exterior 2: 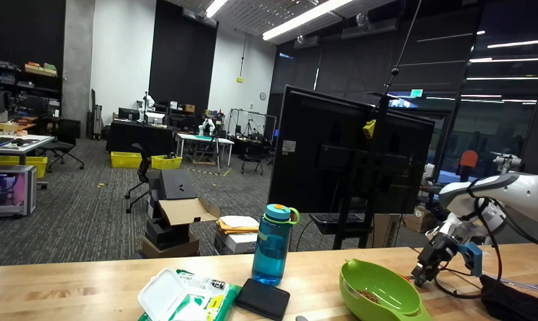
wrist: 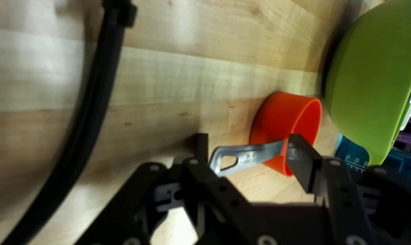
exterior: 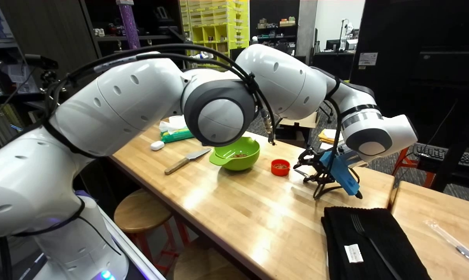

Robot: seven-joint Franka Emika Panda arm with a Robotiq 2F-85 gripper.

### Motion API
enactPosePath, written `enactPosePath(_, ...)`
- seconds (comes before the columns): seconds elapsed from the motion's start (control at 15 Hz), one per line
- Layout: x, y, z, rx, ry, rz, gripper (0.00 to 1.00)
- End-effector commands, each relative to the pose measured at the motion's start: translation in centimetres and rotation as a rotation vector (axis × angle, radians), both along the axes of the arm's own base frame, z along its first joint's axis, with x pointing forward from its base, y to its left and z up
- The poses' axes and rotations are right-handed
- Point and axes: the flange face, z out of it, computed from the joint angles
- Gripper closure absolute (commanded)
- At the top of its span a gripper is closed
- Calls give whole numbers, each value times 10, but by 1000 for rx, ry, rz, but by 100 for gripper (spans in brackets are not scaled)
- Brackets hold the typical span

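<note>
While your pincer (wrist: 248, 145) stands parted — center the metal handle (wrist: 253, 156).
Then close gently, keeping the red cup (wrist: 277, 117) upright.

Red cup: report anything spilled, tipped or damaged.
Nothing stands out. In an exterior view, the red cup stands upright on the table, its brown bits inside and no spill visible; in the wrist view, its metal handle, between the open jaws of the gripper, looks unbroken.
</note>
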Motion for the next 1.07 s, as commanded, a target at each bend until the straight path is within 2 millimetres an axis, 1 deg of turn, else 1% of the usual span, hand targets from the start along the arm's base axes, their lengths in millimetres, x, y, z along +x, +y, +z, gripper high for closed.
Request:
enactPosePath(0.0,-1,1,-8,25,-3,7,45)
enactPosePath(0.07,0,1,-8,26,-5,8,44)
enactPosePath(0.27,0,2,-8,28,-5,10,49)
enactPosePath(0.33,-1,2,-8,28,-4,10,48)
enactPosePath(0.4,0,3,-8,28,-7,11,51)
enactPosePath(0.47,0,2,-9,28,-6,11,51)
enactPosePath(0.53,-1,2,-9,29,-5,12,55)
enactPosePath(0.6,0,3,-10,30,-6,13,53)
enactPosePath(0.8,-1,3,-10,31,-4,14,58)
enactPosePath(1.0,-1,3,-10,32,-4,16,58)
